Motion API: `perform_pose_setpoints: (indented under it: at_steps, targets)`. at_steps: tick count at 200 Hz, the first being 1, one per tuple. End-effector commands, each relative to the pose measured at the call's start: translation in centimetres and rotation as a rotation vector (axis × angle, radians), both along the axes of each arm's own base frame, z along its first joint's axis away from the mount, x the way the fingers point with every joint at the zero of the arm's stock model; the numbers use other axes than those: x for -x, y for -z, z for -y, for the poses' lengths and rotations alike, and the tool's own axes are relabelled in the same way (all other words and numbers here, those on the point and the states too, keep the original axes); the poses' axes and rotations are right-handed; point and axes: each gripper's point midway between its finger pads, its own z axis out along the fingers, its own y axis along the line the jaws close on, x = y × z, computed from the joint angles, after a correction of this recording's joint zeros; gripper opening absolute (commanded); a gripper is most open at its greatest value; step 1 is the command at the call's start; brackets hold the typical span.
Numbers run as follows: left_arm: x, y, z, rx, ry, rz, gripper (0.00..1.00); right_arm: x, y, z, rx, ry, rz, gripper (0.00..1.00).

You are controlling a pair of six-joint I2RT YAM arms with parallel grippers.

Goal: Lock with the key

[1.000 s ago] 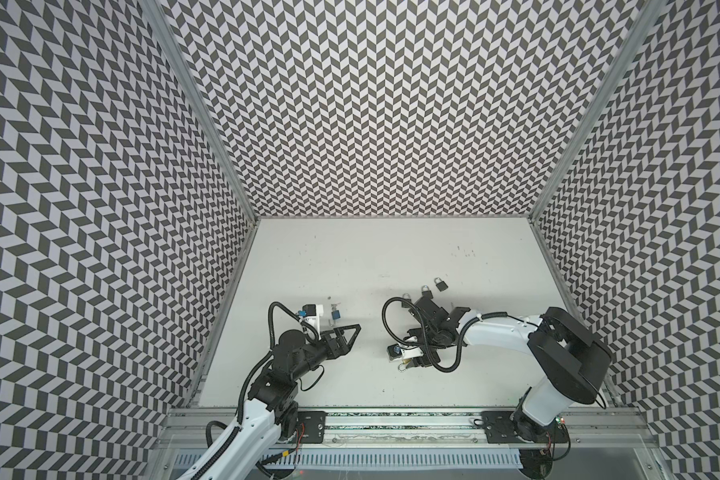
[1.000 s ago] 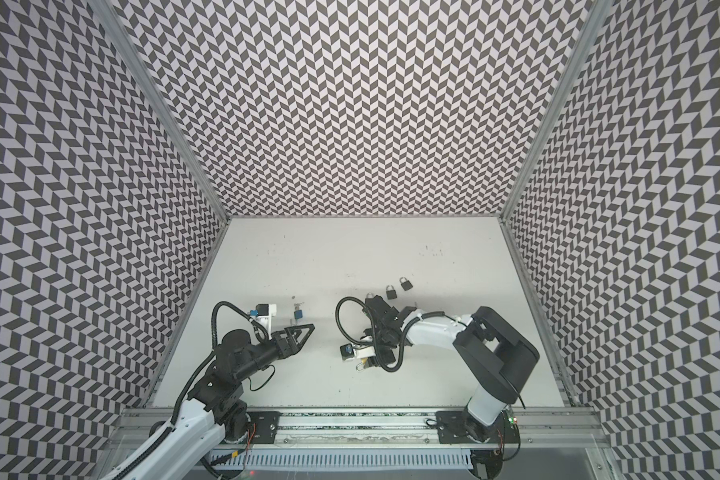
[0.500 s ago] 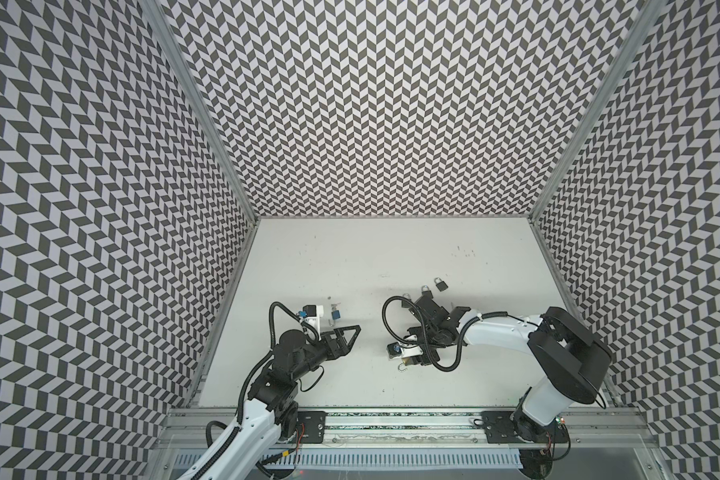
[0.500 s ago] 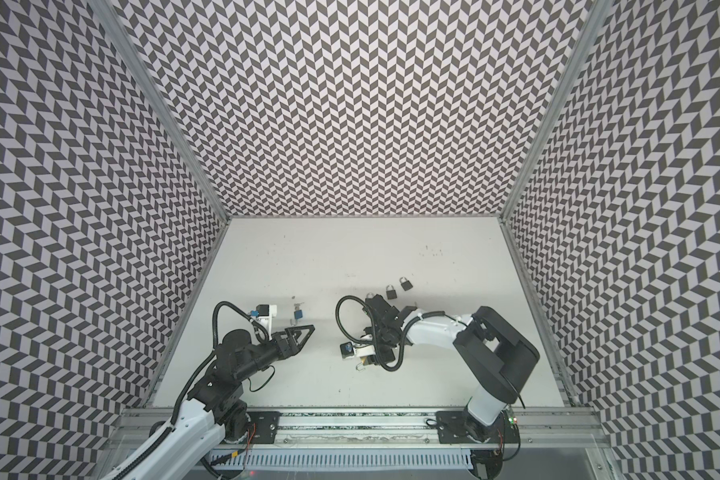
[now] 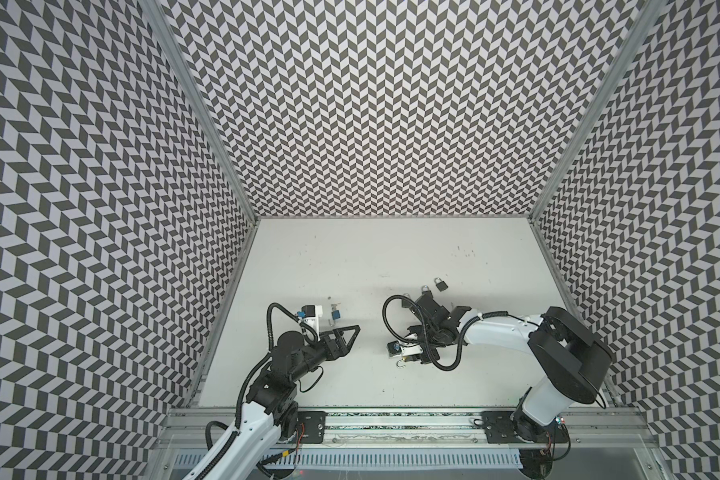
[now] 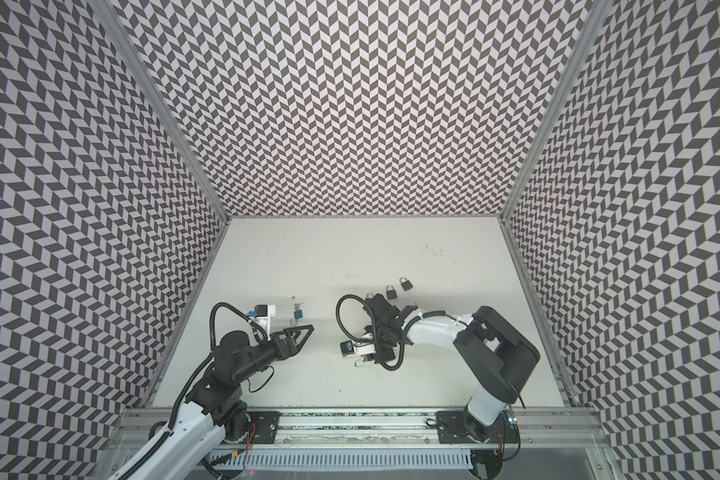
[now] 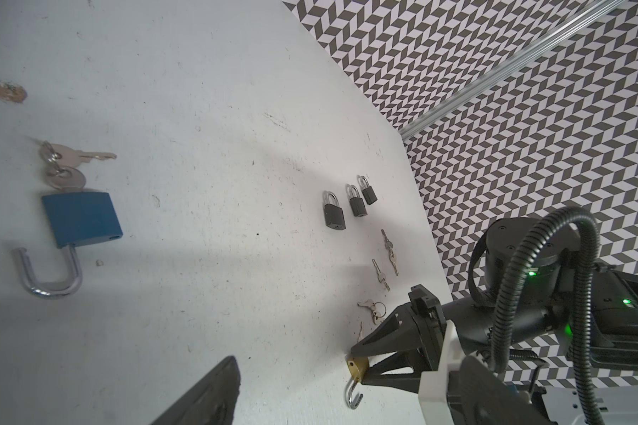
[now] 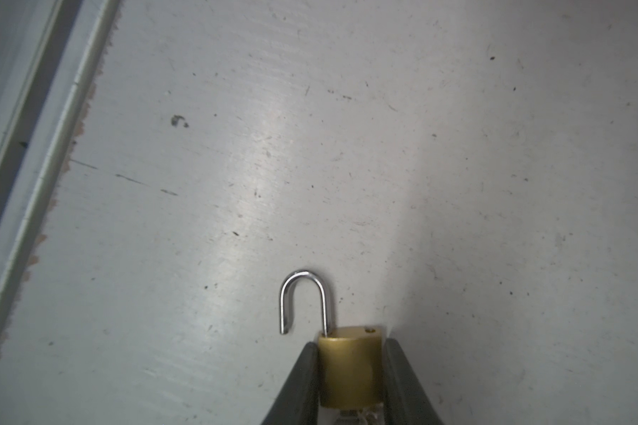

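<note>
A small brass padlock (image 8: pixel 350 368) with its silver shackle (image 8: pixel 304 298) swung open lies on the white table (image 8: pixel 457 184). My right gripper (image 8: pixel 350 353) is shut on its body, one dark finger on each side. In the left wrist view the same brass padlock (image 7: pixel 358 369) sits at the right gripper's tips. A bit of silver shows under its body; I cannot tell if that is a key. Left of it, my left gripper (image 5: pixel 352 332) hangs open and empty near a blue padlock (image 7: pixel 82 219), whose shackle is open with keys (image 7: pixel 67 165) at its base.
Three shut black padlocks (image 7: pixel 334 215) lie in a row further back, with several small loose keys (image 7: pixel 381 274) between them and the right arm. Patterned walls close in the left, right and back. A metal rail (image 5: pixel 391 419) runs along the front edge.
The right gripper's jaws have narrowed onto the brass padlock's body. The left arm has not moved.
</note>
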Motion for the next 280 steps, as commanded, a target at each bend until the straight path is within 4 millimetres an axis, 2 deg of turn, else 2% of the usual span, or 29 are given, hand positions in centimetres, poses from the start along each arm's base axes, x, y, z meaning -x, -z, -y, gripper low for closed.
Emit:
perform_pose_setpoints:
  at_steps: [1, 28, 63, 72, 109, 127, 161, 188, 241, 280]
  targets:
    - [-0.2, -0.9, 0.0, 0.002, 0.004, 0.024, 0.93, -0.2, 0.4, 0.7, 0.023, 0.016, 0.012, 0.26]
    - [-0.2, -1.5, 0.2, 0.013, 0.013, 0.040, 0.93, -0.2, -1.0, 0.1, -0.034, 0.014, 0.015, 0.23]
    - [0.3, -2.7, 1.2, 0.035, 0.080, 0.088, 0.91, -0.4, -4.1, -0.9, -0.148, 0.020, 0.065, 0.23]
    - [0.3, -2.1, 1.5, 0.026, 0.101, 0.065, 0.90, -0.5, -4.8, -1.0, -0.169, 0.022, 0.081, 0.23]
    - [2.1, -1.8, 3.6, 0.065, 0.201, 0.074, 0.83, -1.0, -7.4, -1.6, -0.262, 0.036, 0.133, 0.23]
    - [3.2, -2.3, 4.9, 0.108, 0.249, 0.093, 0.80, -1.2, -8.6, -1.9, -0.304, 0.041, 0.150, 0.20]
    - [4.9, -2.4, 7.2, 0.129, 0.331, 0.106, 0.79, -1.3, -9.2, -2.1, -0.333, 0.045, 0.167, 0.19]
    - [5.2, -2.5, 8.6, 0.126, 0.371, 0.103, 0.78, -1.3, -9.5, -2.3, -0.352, 0.042, 0.166, 0.19]
    - [4.3, -1.8, 10.0, 0.105, 0.390, 0.067, 0.70, -1.1, -10.0, -2.4, -0.368, 0.036, 0.166, 0.19]
    - [3.8, -2.3, 10.8, 0.109, 0.397, 0.071, 0.61, -1.1, -10.3, -2.5, -0.380, 0.033, 0.168, 0.18]
